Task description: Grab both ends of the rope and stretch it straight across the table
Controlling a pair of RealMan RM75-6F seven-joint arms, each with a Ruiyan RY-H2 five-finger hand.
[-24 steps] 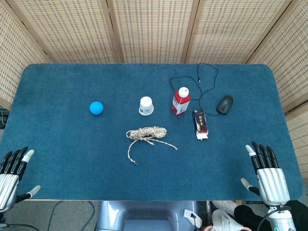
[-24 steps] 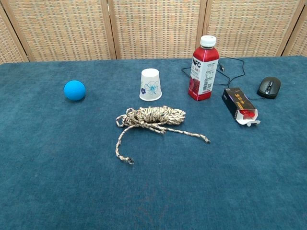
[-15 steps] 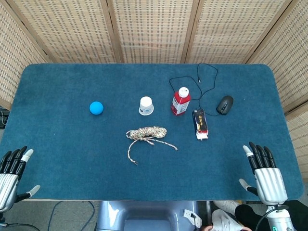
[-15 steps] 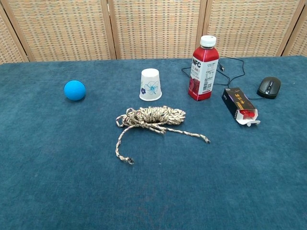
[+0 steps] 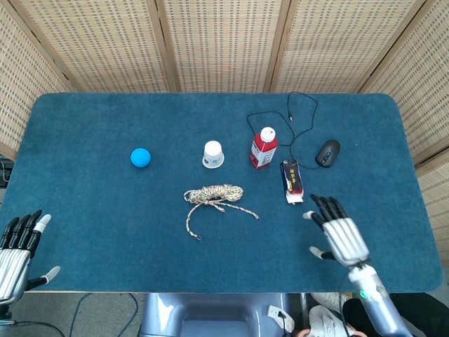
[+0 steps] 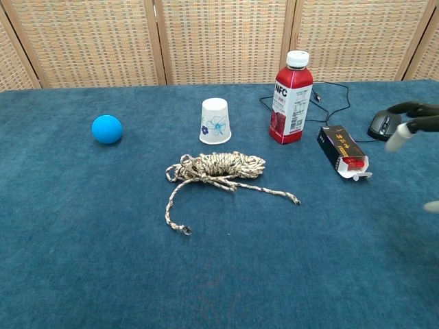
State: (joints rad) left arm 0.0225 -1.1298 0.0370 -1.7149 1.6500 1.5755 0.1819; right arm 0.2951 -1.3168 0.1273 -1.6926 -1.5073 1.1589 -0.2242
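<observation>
Over at the near left corner the left hand [image 5: 15, 247] hangs empty, fingers spread. Going right: one blue ball [image 5: 140, 157], one paper cup [image 5: 213, 154], one rope [image 5: 212, 196] bundled mid-table with two loose ends, one red bottle [image 5: 264, 148], one small box [image 5: 292, 179], one mouse [image 5: 327, 152]. The right hand [image 5: 339, 229], splayed and empty, hovers just below the box; reaching leftward, it might nudge it, or drag the whole coil.

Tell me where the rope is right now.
In the head view the rope lies bundled near the table's middle, just in front of the paper cup, its two loose ends trailing toward the robot; neither hand touches it.
</observation>
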